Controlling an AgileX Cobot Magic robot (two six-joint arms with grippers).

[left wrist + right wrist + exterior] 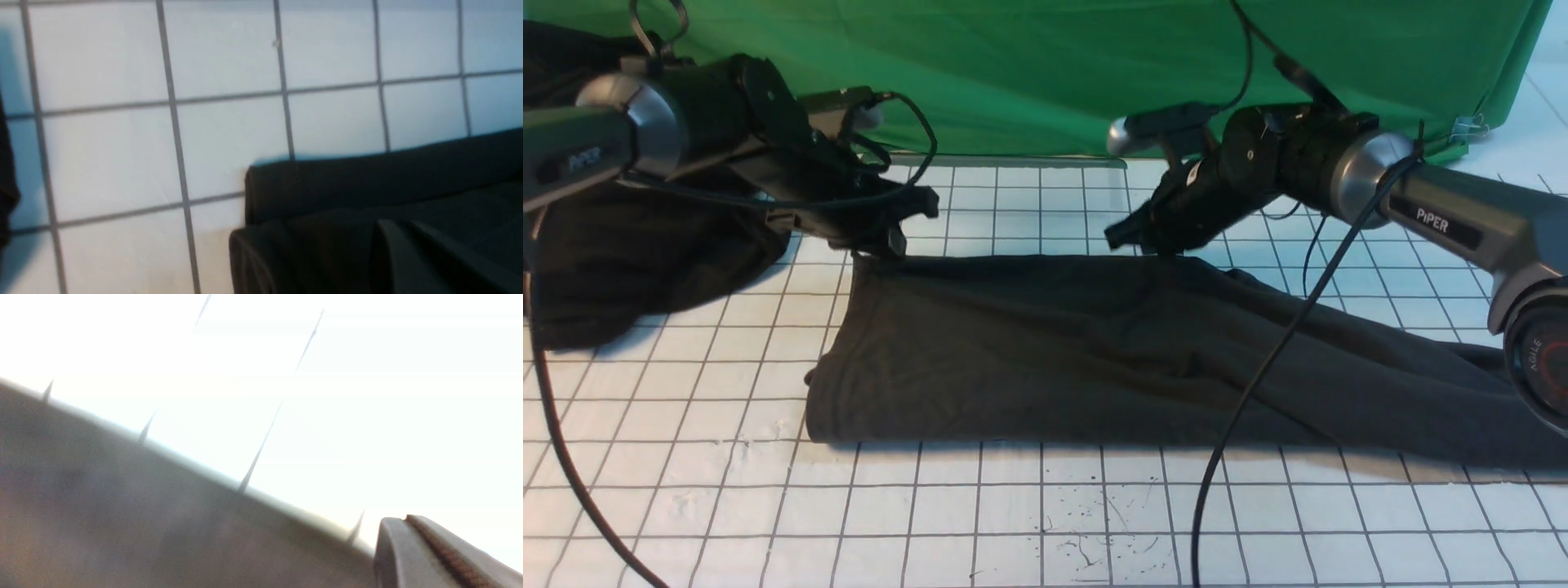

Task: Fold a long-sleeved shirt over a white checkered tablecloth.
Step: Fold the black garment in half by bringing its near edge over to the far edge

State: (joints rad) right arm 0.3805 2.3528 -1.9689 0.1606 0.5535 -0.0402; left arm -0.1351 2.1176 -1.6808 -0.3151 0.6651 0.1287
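Background: green backdrop (1054,73); black heap (629,253) near shirt (1054,351); cable (1258,376) across.

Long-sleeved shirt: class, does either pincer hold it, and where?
Clothing; both pincers hold it. The left pincer sits at the shirt's far left corner, the right pincer at its far edge; both are shut on the cloth.

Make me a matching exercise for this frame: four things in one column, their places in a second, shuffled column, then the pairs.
1 long-sleeved shirt
2 green cloth
3 black fabric heap
4 left gripper

A hanging as a backdrop at the far side
B spread in a band across the white checkered tablecloth
C at the shirt's far left corner
D bunched on the tablecloth's left side

Pairs: 1-B, 2-A, 3-D, 4-C
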